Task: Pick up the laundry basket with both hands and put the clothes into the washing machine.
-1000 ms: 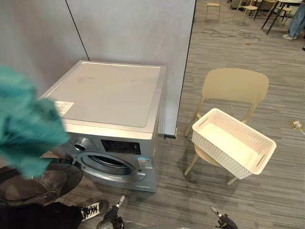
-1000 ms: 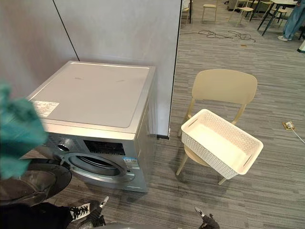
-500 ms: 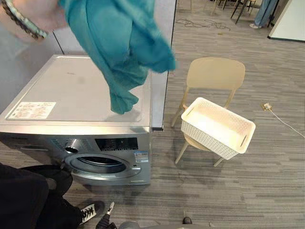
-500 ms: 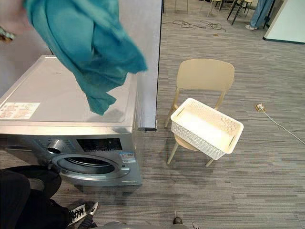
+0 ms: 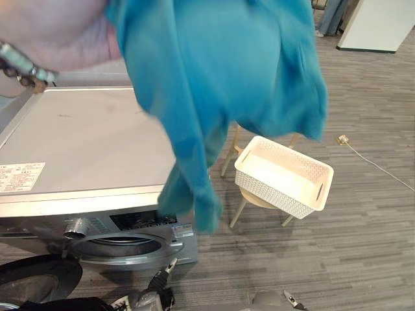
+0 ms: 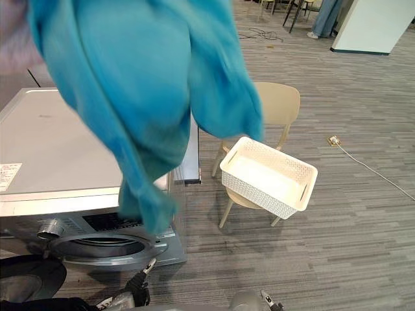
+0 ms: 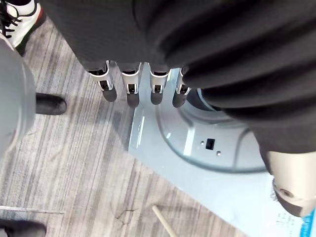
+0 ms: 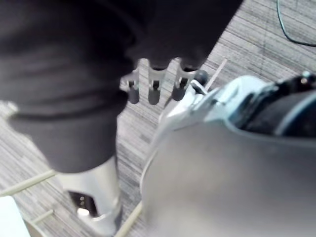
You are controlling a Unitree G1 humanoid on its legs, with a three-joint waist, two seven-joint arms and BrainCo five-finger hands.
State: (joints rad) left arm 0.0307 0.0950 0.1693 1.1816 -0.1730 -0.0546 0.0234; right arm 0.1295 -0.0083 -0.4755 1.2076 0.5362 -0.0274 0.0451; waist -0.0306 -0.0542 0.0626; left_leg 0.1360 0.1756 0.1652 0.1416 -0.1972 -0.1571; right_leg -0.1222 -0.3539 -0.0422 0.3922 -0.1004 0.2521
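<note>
Teal garment (image 5: 227,65), in a person's hand (image 5: 65,32), now hangs closer above the washing machine (image 5: 78,142). Left hand (image 7: 131,89) and right hand (image 8: 154,89) hang straight-fingered, empty.

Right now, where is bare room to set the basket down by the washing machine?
The washing machine top is bare except a sticker at its front left corner. Floor right of the chair is open. A held-up teal cloth hangs over the machine's right side.

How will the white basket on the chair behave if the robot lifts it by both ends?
The basket probably stays stiff: its perforated walls hold a straight rim. It looks empty, so likely light. It overhangs the chair seat, so a push may tip it.
</note>
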